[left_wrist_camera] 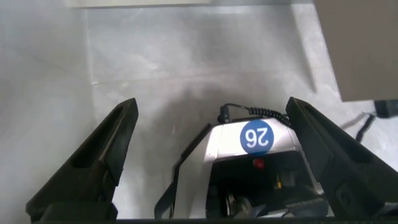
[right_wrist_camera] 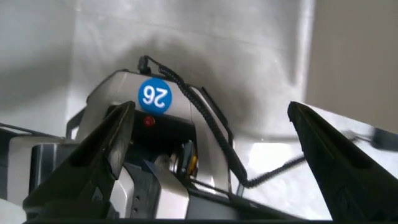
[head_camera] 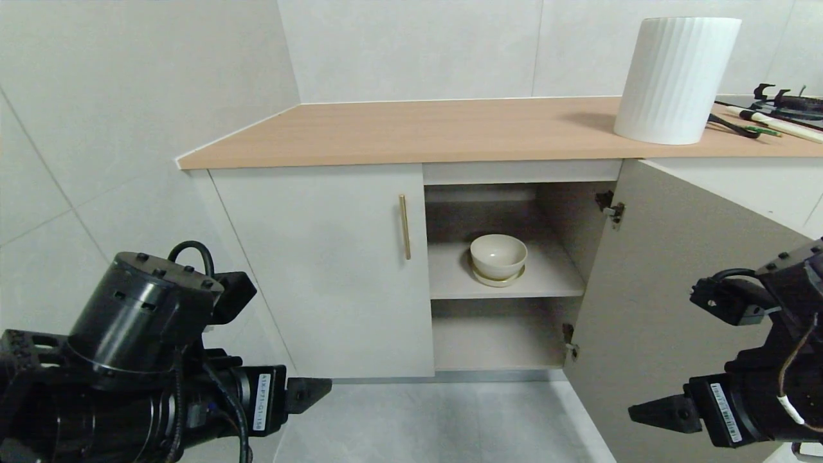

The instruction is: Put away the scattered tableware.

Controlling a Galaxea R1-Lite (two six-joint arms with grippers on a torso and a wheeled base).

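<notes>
My left wrist feed has the left gripper (left_wrist_camera: 211,102) hanging over the floor (left_wrist_camera: 155,56) and pointing down at it. I see its two dark fingers (left_wrist_camera: 102,158) standing wide apart, with bare floor showing between their tips. The floor is pale grey tile, crossed by a faint seam (left_wrist_camera: 91,62). Beyond one finger I can make out a flat beige door (left_wrist_camera: 367,43), its lower edge close over the floor. Past the fingertips a pale strip (left_wrist_camera: 186,3) borders the floor's far end.

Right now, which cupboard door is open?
The pale grey cupboard door on the right: it stands open, while the matching left door, with the thin gold handle, is shut.
</notes>
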